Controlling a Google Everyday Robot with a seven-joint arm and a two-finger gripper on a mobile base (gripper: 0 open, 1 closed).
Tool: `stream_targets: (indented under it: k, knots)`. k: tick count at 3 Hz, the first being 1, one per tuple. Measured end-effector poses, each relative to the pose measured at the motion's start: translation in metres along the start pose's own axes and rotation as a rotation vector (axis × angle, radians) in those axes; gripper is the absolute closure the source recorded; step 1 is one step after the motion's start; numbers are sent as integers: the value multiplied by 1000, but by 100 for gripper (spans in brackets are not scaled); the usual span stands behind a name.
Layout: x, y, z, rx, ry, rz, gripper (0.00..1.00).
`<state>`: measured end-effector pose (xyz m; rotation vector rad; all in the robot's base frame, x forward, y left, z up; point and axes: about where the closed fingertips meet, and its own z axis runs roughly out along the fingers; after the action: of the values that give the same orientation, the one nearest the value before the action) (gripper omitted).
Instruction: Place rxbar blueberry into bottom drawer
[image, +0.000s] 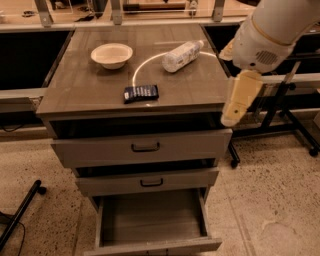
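On cabinet top (200, 90): rxbar blueberry (141, 93) | gripper (231, 116) by rt edge, open | bottom drawer (150, 220) open

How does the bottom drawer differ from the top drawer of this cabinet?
The bottom drawer is pulled far out, its wood floor showing; the top drawer is only slightly open. The top drawer shows a black handle; the bottom drawer's is not visible. Both are grey-brown wood. The gripper hangs by the cabinet's right edge.

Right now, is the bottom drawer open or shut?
Open: the bottom drawer is pulled out, its bare wood floor showing. The rxbar blueberry lies on the cabinet top; the hand hangs beside its right edge.
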<state>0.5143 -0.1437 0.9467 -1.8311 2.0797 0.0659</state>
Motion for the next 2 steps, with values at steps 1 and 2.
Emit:
stream_targets:
  k: [1,2]
  knots:
    - [-29,-16,15,-21,-6,-64,0]
    - [-65,-29,43,-54,-37,-117,0]
